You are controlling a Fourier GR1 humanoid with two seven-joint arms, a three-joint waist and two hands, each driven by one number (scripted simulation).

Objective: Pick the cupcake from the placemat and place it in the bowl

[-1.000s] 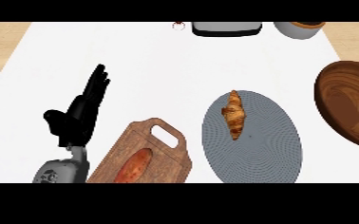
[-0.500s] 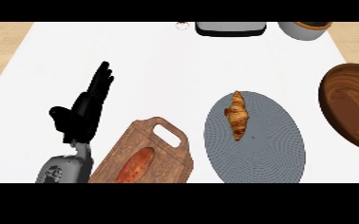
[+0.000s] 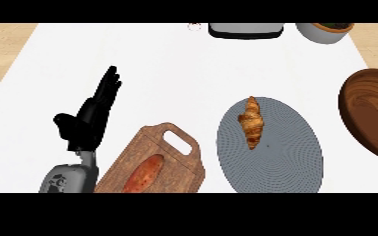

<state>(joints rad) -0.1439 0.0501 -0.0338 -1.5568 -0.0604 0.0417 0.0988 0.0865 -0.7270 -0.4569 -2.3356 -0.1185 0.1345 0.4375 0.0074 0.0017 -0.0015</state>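
A golden-brown croissant-shaped pastry (image 3: 252,122) lies on the upper left part of a grey oval placemat (image 3: 277,155) at the lower middle right. A dark wooden bowl (image 3: 362,107) is cut off by the right edge. My left hand (image 3: 87,120) is open at the left, fingers straight and pointing up, well apart from the pastry and holding nothing. My right hand does not show.
A wooden cutting board (image 3: 159,157) with a reddish bread loaf (image 3: 142,174) lies between my left hand and the placemat. At the back stand a grey appliance (image 3: 246,30) and a grey pot (image 3: 328,31). The counter's wooden edge shows at the far left.
The view has shifted slightly, so everything sits a little further right and lower in the picture. My left hand keeps its open pose.
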